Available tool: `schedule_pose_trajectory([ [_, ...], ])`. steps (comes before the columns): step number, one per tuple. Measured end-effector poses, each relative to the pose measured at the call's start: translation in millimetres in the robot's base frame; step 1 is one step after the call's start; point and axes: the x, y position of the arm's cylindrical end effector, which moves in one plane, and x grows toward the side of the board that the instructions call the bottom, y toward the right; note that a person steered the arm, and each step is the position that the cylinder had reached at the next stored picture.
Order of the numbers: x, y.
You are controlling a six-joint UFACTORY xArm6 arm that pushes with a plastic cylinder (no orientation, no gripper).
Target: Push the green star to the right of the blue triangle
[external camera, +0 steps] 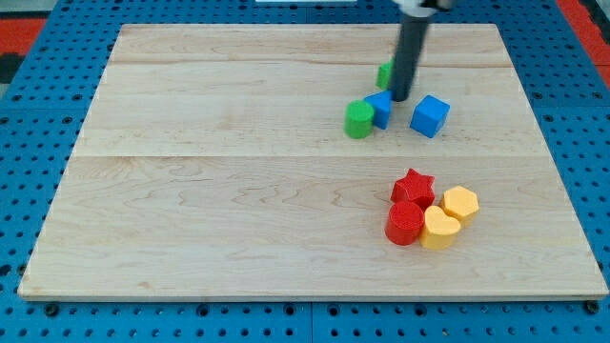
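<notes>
Near the wooden board's point(238, 191) top edge, my tip point(399, 99), a bare rod gripping nothing, half hides the green star point(384, 74), just above the blue triangle point(379, 109).

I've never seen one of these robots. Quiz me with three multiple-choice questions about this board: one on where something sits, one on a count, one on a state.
1. Where is my tip?
A. among the red and yellow blocks
B. by the blue triangle
C. at the board's left edge

2. How many red blocks are there?
A. one
B. two
C. four

3. The blue cube is:
A. standing apart from its neighbours
B. stacked on a green block
C. pressed against a yellow block

Answers: 1 B, the rod ends just above the triangle. 2 B, a red star and a red cylinder. 3 A, bare wood shows all round it.
</notes>
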Motion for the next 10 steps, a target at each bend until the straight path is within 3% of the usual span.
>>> schedule_pose_trajectory([
  [1, -4.5, 6.2],
  [2, -7.8, 82.2],
  [3, -14.7, 96.8],
  [4, -69.9, 85.8],
  [5, -69.5, 11.9],
  [6, -55.3, -21.6],
  [7, -46.8, 31.8],
  [9, -35.0, 58.6],
  [10, -17.0, 40.4],
])
